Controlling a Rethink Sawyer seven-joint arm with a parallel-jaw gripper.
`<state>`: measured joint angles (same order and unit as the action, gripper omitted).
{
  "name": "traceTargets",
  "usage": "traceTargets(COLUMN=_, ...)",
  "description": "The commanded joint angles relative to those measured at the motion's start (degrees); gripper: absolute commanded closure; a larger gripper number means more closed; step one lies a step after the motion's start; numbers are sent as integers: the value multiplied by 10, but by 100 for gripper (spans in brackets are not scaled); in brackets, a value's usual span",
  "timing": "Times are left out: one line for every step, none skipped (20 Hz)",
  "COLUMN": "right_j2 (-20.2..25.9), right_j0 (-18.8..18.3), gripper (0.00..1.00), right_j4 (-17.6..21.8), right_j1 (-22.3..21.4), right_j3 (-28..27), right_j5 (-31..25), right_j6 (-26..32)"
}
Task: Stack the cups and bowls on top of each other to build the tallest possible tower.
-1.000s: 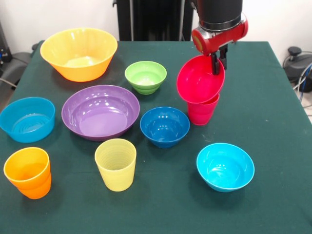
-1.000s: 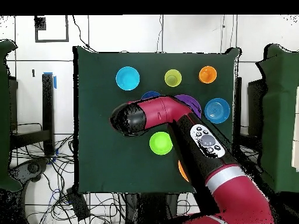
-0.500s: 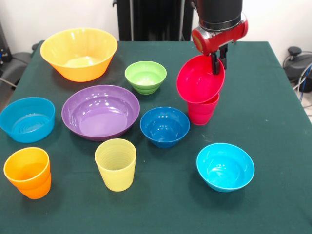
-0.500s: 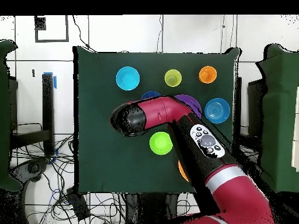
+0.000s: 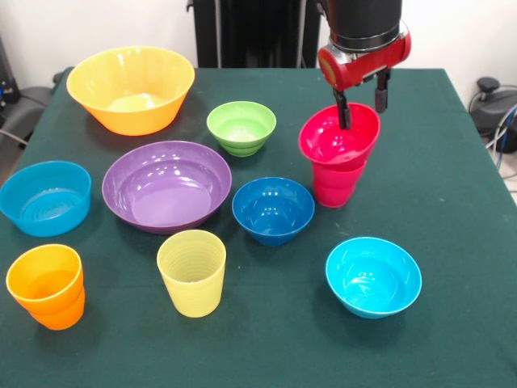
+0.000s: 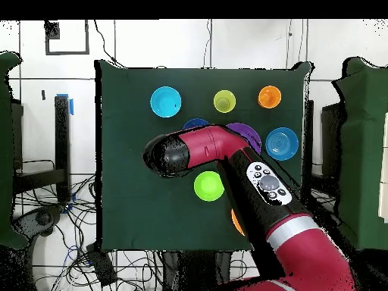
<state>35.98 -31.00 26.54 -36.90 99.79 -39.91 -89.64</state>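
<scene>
The red bowl (image 5: pixel 339 137) sits on the red cup (image 5: pixel 336 181) near the table's (image 5: pixel 452 242) far right side, the gripper (image 5: pixel 360 103) hangs open over its rim, the dark blue bowl (image 5: pixel 273 210) stands just beside, and bare cloth lies to the right.

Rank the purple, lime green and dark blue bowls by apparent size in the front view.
1. purple bowl, clearly widest.
2. dark blue bowl.
3. lime green bowl.
The last two look close, and the green one sits farther from the camera, so their order is unsure.
</scene>
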Motion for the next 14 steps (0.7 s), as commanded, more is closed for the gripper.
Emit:
traceTargets(right_j2=-7, right_j0=6, gripper=0, right_j4=38, right_j1=26, right_j3=12, right_j5=17, right_j6=23)
traceTargets(right_j2=-3, right_j0=5, gripper=0, right_j4=38, right_j1=29, right_j3=10, right_j5=11, right_j6=32)
traceTargets(right_j2=-2, right_j0=5, gripper=0, right_j4=36, right_j1=32, right_j3=6, right_j5=12, right_j6=30)
traceTargets(right_j2=-1, right_j0=6, gripper=0, right_j4=35, right_j1=34, right_j3=3, right_j5=14, right_j6=29)
traceTargets(right_j2=-6, right_j0=8, gripper=0, right_j4=35, right_j1=36, right_j3=1, right_j5=12, right_j6=23)
traceTargets(right_j2=-8, right_j0=8, gripper=0, right_j4=34, right_j1=35, right_j3=2, right_j5=15, right_j6=19)
traceTargets(right_j2=-9, right_j0=8, gripper=0, right_j4=35, right_j1=31, right_j3=5, right_j5=20, right_j6=14)
traceTargets(right_j2=-11, right_j0=7, gripper=0, right_j4=34, right_j1=26, right_j3=11, right_j5=22, right_j6=9)
traceTargets(right_j2=-14, right_j0=7, gripper=0, right_j4=33, right_j1=20, right_j3=15, right_j5=21, right_j6=4)
traceTargets(right_j2=-15, right_j0=7, gripper=0, right_j4=32, right_j1=9, right_j3=22, right_j5=20, right_j6=0)
traceTargets(right_j2=-13, right_j0=6, gripper=0, right_j4=29, right_j1=-1, right_j3=29, right_j5=17, right_j6=-1)
traceTargets(right_j2=-10, right_j0=6, gripper=0, right_j4=22, right_j1=-17, right_j3=36, right_j5=8, right_j6=-2)
traceTargets(right_j2=-7, right_j0=6, gripper=0, right_j4=16, right_j1=-33, right_j3=44, right_j5=-1, right_j6=-2)
traceTargets(right_j2=-1, right_j0=4, gripper=0, right_j4=5, right_j1=-55, right_j3=55, right_j5=-15, right_j6=-1)
